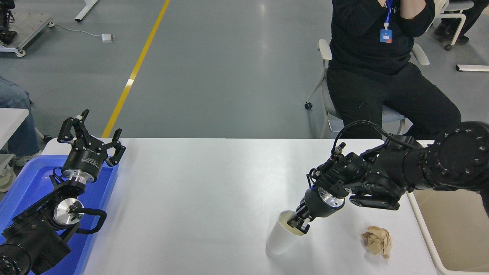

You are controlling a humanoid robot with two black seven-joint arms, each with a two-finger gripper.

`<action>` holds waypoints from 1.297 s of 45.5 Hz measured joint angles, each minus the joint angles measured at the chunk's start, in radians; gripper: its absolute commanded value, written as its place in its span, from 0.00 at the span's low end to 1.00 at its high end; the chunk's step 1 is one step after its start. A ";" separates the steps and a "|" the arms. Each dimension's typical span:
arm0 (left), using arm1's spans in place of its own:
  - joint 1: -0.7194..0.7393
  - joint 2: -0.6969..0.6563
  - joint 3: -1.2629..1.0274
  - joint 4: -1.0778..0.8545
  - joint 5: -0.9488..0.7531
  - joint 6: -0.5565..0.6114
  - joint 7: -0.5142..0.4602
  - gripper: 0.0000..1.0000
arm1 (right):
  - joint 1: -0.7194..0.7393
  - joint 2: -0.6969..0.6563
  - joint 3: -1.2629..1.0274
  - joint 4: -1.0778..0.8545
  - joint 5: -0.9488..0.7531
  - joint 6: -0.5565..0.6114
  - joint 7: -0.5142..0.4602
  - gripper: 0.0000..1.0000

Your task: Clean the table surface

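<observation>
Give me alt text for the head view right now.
The right pincer grips the rim of a tilted white paper cup on the white table surface, beside a crumpled brown paper ball. The left pincer is parked, open, over a blue tray.

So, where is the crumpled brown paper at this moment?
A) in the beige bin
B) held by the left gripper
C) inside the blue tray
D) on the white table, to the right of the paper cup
D: the crumpled brown paper lies on the table surface, right of the paper cup.
</observation>
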 measured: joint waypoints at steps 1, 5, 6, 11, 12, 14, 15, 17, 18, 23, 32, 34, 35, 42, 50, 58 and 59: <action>0.000 0.000 0.000 0.000 0.000 0.000 0.000 1.00 | 0.000 0.000 -0.001 -0.001 -0.001 0.000 0.004 0.00; 0.000 0.000 0.000 0.000 0.000 0.000 0.000 1.00 | 0.000 -0.001 -0.002 -0.003 -0.003 0.000 0.015 0.00; 0.000 0.000 0.000 0.000 0.000 0.000 0.000 1.00 | 0.000 -0.001 -0.002 -0.004 -0.003 0.000 0.017 0.00; 0.000 0.000 0.000 0.000 0.000 0.000 0.000 1.00 | 0.002 -0.001 -0.002 -0.005 -0.005 -0.001 0.027 0.00; 0.000 0.000 0.000 0.000 0.000 0.000 0.000 1.00 | 0.003 -0.001 -0.002 -0.005 -0.005 -0.001 0.029 0.00; 0.000 0.000 0.000 0.000 0.000 0.000 0.000 1.00 | 0.005 -0.001 -0.001 -0.006 -0.005 -0.001 0.032 0.00; 0.000 0.000 0.000 0.000 0.000 0.000 0.000 1.00 | 0.007 -0.001 0.000 -0.006 -0.005 -0.002 0.033 0.00; 0.000 0.000 0.000 0.000 0.000 0.000 0.000 1.00 | 0.012 -0.002 0.001 -0.006 -0.005 -0.002 0.035 0.00; 0.000 0.000 0.000 0.000 0.000 0.000 0.000 1.00 | 0.014 -0.002 0.001 -0.006 -0.005 -0.002 0.037 0.00; 0.000 0.000 0.000 0.000 0.000 0.000 0.000 1.00 | 0.030 -0.007 0.006 -0.007 -0.001 -0.004 0.049 0.00; 0.000 0.000 0.000 0.000 0.000 0.000 0.000 1.00 | 0.061 -0.031 0.035 -0.004 0.006 -0.008 0.072 0.00; 0.000 0.000 0.000 0.000 0.000 0.000 0.000 1.00 | 0.068 -0.040 0.047 -0.003 0.007 -0.008 0.077 0.00; 0.000 0.000 0.000 0.000 0.000 0.000 0.000 1.00 | 0.071 -0.044 0.051 -0.003 0.008 -0.009 0.079 0.00; 0.000 0.000 0.000 0.000 0.000 0.000 0.000 1.00 | 0.104 -0.080 0.077 0.001 0.010 -0.010 0.098 0.00; 0.000 0.000 0.000 0.000 0.000 0.000 0.000 1.00 | 0.167 -0.136 0.101 0.006 0.023 -0.006 0.155 0.00; 0.000 0.000 0.000 0.000 0.000 0.000 0.000 1.00 | 0.231 -0.195 0.125 0.008 0.052 -0.003 0.225 0.00; 0.000 0.000 0.000 0.000 0.000 0.000 0.000 1.00 | 0.238 -0.200 0.128 0.008 0.055 -0.003 0.232 0.00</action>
